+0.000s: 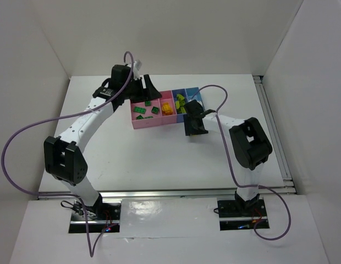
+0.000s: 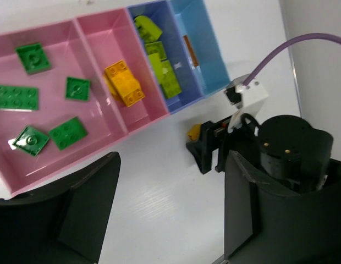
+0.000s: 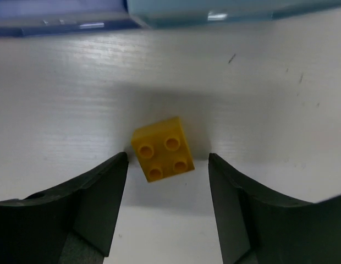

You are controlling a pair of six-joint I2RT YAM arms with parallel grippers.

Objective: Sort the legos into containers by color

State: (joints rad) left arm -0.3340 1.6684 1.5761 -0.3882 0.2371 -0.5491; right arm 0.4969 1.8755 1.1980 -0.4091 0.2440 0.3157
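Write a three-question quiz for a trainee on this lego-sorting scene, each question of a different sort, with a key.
1. True or false: the right gripper is shut on the orange-yellow brick.
2. Which bin holds the lime green bricks? A. the large pink bin. B. the purple-blue bin. C. the light blue bin.
3. How many dark green bricks lie in the large pink bin?

Key: 1 false: it is open, one finger on either side of the brick, which lies on the table. 2 B. 3 five.
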